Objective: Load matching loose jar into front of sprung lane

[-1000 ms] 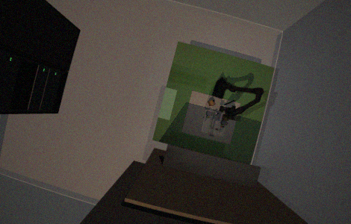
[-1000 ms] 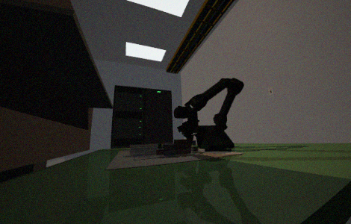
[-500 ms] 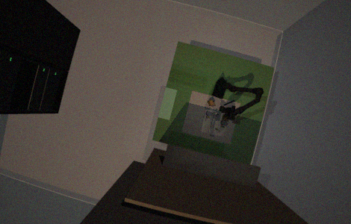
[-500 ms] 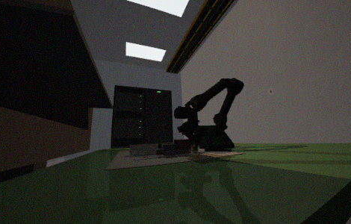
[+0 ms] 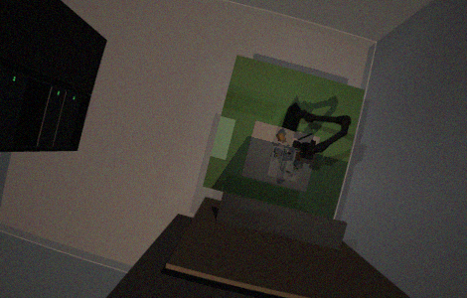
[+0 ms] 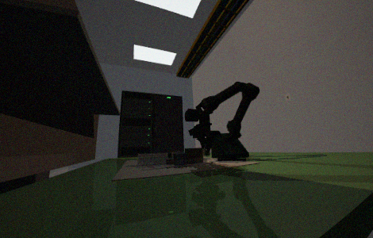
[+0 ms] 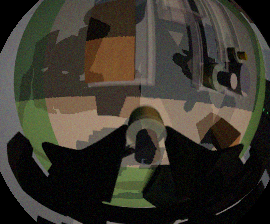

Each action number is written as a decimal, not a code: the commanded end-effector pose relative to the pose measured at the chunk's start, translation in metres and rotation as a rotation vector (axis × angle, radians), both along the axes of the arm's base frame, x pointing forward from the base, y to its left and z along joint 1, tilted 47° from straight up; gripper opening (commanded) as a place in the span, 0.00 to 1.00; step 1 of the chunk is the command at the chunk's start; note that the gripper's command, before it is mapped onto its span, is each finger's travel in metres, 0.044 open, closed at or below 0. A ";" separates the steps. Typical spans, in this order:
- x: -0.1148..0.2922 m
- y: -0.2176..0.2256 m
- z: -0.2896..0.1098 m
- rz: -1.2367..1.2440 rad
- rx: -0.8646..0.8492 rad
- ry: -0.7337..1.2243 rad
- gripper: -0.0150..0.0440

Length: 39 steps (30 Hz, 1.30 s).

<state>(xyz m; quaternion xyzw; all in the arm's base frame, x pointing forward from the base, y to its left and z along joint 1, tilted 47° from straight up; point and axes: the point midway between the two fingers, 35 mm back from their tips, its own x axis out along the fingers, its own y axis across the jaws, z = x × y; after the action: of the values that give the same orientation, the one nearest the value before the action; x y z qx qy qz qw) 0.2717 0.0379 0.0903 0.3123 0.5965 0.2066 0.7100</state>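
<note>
My gripper is low over the board and shut on a small jar. The jar has an olive-brown band, a pale ring and a dark centre, and sits between the fingertips in the wrist view. The fingers hide its lower part. The sprung lane seems to be the clear-walled channel at the upper right of the wrist view. A similar jar with a dark, olive and pale body shows there. The pusher plate and the front stop cannot be made out in this dim light.
A large block with an orange face stands in a clear-walled bay left of the lane. A brown and orange box lies right of the gripper. A small dark part with a yellow end is beyond the lane jar.
</note>
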 end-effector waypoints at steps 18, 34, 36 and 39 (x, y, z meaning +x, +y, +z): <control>-0.011 -0.051 0.050 -0.018 0.041 0.001 0.25; 0.008 -0.088 -0.037 0.003 0.032 -0.021 0.25; 0.008 -0.091 -0.047 0.006 0.032 -0.024 0.25; 0.008 -0.092 -0.051 0.007 0.032 -0.025 0.25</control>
<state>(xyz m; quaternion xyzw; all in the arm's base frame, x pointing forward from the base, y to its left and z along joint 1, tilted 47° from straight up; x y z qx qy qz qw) 0.2801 -0.0519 0.0481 0.3225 0.5854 0.2208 0.7103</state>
